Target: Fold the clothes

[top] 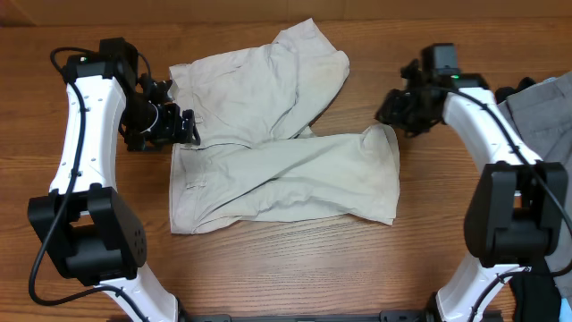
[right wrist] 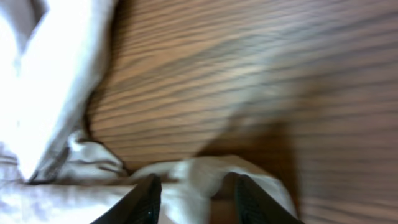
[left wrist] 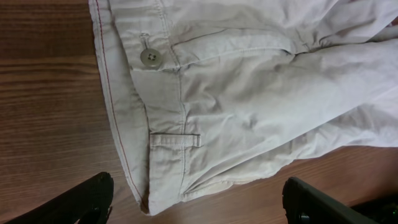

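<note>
Dark fingers point(right wrist: 142, 200) of the right pincer point(right wrist: 196, 200) fill the bottom of its wrist view. They stand partway apart astride a raised ridge of cream cloth at the hem of the shorts point(top: 277, 152). Cloth sits between the 2 fingers, but I cannot tell whether they pinch it or only straddle it. That view is blurred.

From overhead, this pincer sits at the far right tip of the lower leg. A grey garment point(top: 539, 105) lies at the right edge of the worktop point(top: 286, 268), behind the right arm and apart from the shorts.

On the other side, the left pincer point(top: 183, 125) is open wide. Its 2 fingertips are spread to either side of its wrist view, over the lower corner of the waistband point(left wrist: 124, 124), and nothing is clamped between them. That view also shows a round button point(left wrist: 150, 57) and a belt loop point(left wrist: 175, 139), with a thin red stitch line running down the waistband edge.

Between the 2 arms, the shorts lie spread on the middle of the worktop, waistband to the left. One of the 2 legs slants up toward the far right, and the other runs straight right, crossing over the first near the crotch. The cloth is creased, not flat.
</note>
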Tool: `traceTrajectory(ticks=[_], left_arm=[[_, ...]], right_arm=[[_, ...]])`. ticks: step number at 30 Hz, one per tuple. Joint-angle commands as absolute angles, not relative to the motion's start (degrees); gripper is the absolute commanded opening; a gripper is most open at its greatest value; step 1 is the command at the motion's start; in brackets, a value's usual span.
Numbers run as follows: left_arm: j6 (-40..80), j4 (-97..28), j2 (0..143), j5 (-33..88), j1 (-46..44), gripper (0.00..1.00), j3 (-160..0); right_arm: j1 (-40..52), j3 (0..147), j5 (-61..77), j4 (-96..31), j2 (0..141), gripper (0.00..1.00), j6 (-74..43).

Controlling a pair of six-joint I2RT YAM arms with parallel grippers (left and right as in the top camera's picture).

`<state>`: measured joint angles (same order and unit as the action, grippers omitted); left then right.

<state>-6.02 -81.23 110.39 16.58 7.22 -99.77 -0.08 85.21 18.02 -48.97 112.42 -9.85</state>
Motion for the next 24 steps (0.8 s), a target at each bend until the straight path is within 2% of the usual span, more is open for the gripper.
traceTrajectory(ticks=[1, 9, 10, 13, 14, 19, 23, 24], left_arm=[[-6.87, -81.45, 110.50, 17.65, 7.09, 0.89, -99.37], [-6.85, -81.41, 110.50, 17.65, 7.09, 0.89, -99.37], [-6.85, -81.43, 110.50, 17.65, 7.09, 0.90, -99.37], [-6.85, -81.45, 110.50, 17.65, 7.09, 0.89, -99.37], [-6.87, -81.52, 110.50, 17.65, 7.09, 0.89, -99.37], [-7.38, -81.60, 110.50, 17.58, 7.09, 0.90, -99.37], [-7.55, -81.12, 110.50, 17.61, 7.03, 0.90, -99.37], [-7.55, -80.88, 110.50, 17.61, 7.03, 0.90, -99.37]], right_arm=[[-2.74, 85.21, 20.45, -50.04, 112.22, 0.43, -10.07], [0.21, 79.90, 26.46, -44.60, 112.31, 0.44, -10.90], [0.86, 78.94, 26.41, -42.89, 112.33, 0.40, -11.75], [1.93, 77.08, 26.06, -39.13, 112.33, 0.06, -13.56], [1.91, 77.08, 25.04, -38.37, 112.33, 0.04, -13.56], [-2.57, 78.63, 15.81, -36.40, 111.72, 0.04, -13.58], [-9.87, 79.53, 22.20, -36.56, 111.55, 0.04, -14.20], [-10.94, 79.53, 24.36, -36.71, 111.55, 0.12, -14.20]])
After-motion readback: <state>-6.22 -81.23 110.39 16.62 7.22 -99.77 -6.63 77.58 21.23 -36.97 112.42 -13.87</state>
